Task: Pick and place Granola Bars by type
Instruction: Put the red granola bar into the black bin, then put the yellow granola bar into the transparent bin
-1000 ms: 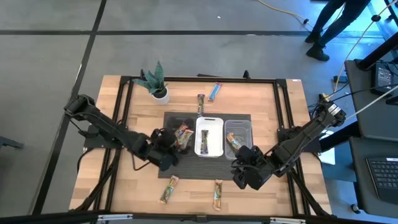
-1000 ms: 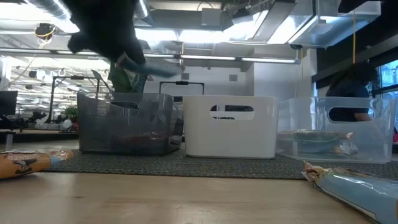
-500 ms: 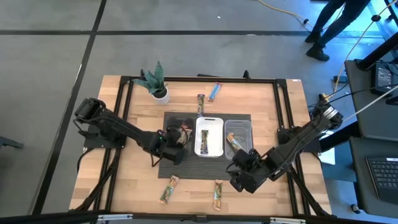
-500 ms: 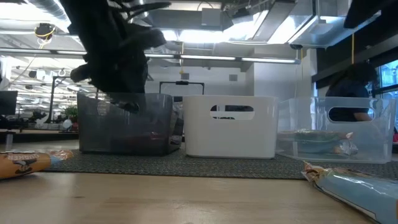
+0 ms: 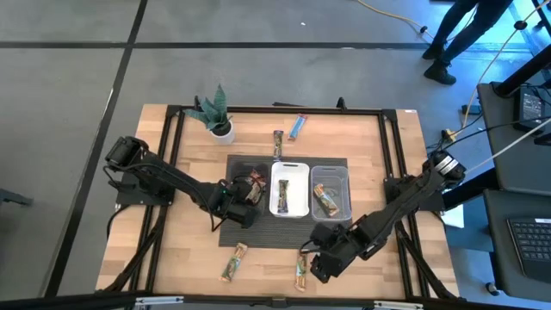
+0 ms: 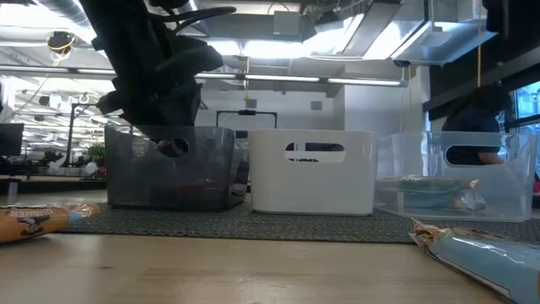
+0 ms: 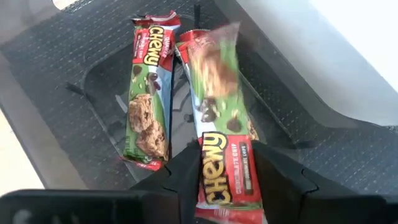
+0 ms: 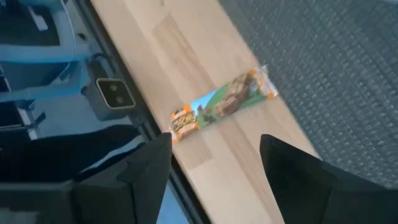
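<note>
Two dark, near-black jointed arms, built of slim tubular links and bulkier rounded joint housings; the left arm carries a chunky cylindrical housing at its shoulder end, the right arm a pale silver-white ring at its far joint; a thin light cable trails off beside the right arm; each arm ends in a boxy black head; seen from the wrists, the fingers are matte black, broad and angular, tapering toward flat tips.

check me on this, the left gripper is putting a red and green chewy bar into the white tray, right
Not the white tray. The left gripper, with the red and green Chewy bar between its fingers, is over the black tray, as the left wrist and high views show.
</note>
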